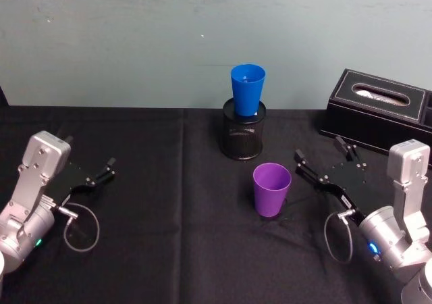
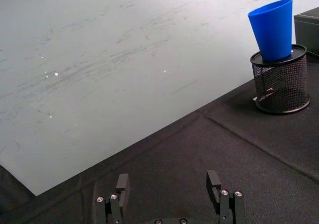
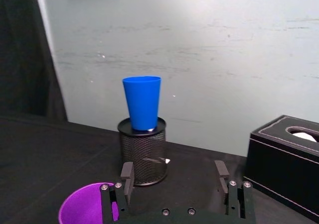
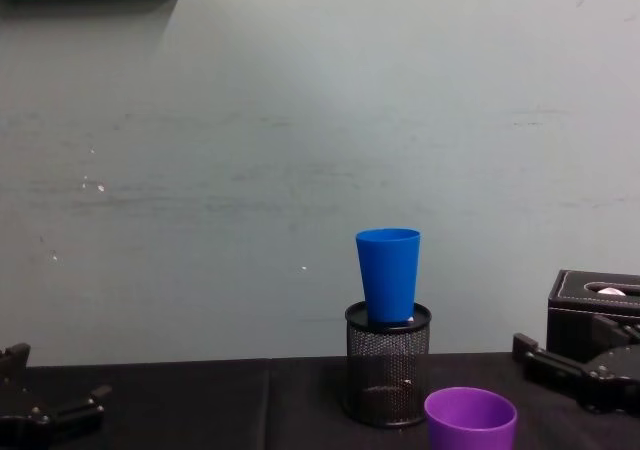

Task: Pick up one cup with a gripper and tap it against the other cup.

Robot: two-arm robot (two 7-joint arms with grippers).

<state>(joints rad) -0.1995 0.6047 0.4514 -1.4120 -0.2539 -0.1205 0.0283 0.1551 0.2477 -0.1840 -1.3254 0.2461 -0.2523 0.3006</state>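
A: What does the head view give that the others miss?

B: Both arms at once. The right gripper [image 1: 324,159] is held well above the black cloth [image 1: 155,209] with the purple cup [image 1: 271,190] just off its near fingertip [image 1: 298,156], a sliver of cloth between them. The left gripper [image 1: 108,167] sits well apart, on the far side of the table from the cups.

A: And the blue cup?

B: The blue cup [image 1: 247,88] stands upright with its base set on the flat top of the mesh holder [image 1: 243,136], beyond the purple one. The chest view shows that stacking from the side: blue cup [image 4: 389,275] standing on top of the holder [image 4: 387,370], purple cup [image 4: 470,419] lower and nearer, with the right gripper's fingers [image 4: 545,362] beside it, not touching.

A: What about the right wrist view?

B: It looks out between the fingers [image 3: 126,176]. They are spread wide and hold nothing. The purple cup's rim [image 3: 84,204] lies just outside one finger, not between the two. The holder [image 3: 143,154] and blue cup [image 3: 142,102] stand ahead of the gap, well beyond the fingertips. A black tissue box [image 3: 284,159] sits outside the other finger.

A: And the left wrist view?

B: Its own fingers [image 2: 122,186] are spread too, empty, over bare cloth. Blue cup [image 2: 273,29] and holder [image 2: 280,79] are far off to one side, nowhere near the fingertips. The purple cup stands upright on the cloth, untouched.
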